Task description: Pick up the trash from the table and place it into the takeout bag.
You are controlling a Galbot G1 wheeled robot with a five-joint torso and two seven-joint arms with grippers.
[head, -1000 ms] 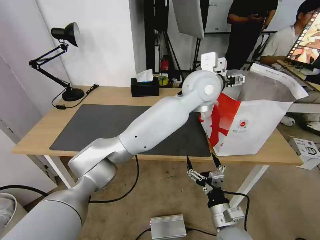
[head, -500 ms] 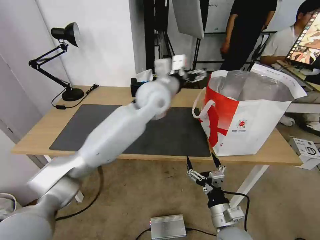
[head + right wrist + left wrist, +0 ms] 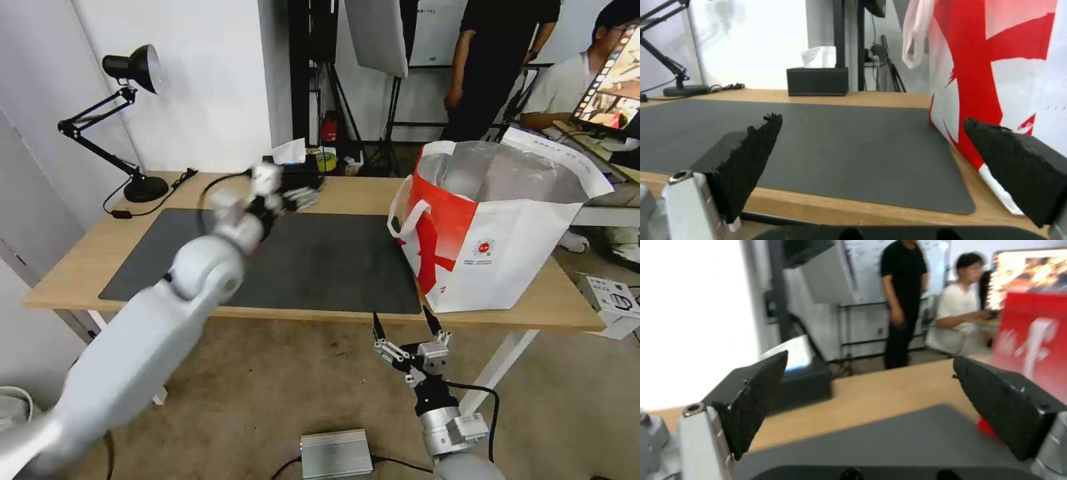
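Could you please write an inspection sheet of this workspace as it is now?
Surface: table bearing a dark grey mat.
Job's things: takeout bag upright at the table's right end, mouth open; no trash seen on the table.
Clutter: black tissue box and desk lamp along the far edge.
Grippers: left gripper open, empty, above the mat's far side; right gripper open, empty, just in front of the table's front edge.
Cables: lamp cord on the table.
Surroundings: silver box on the floor.
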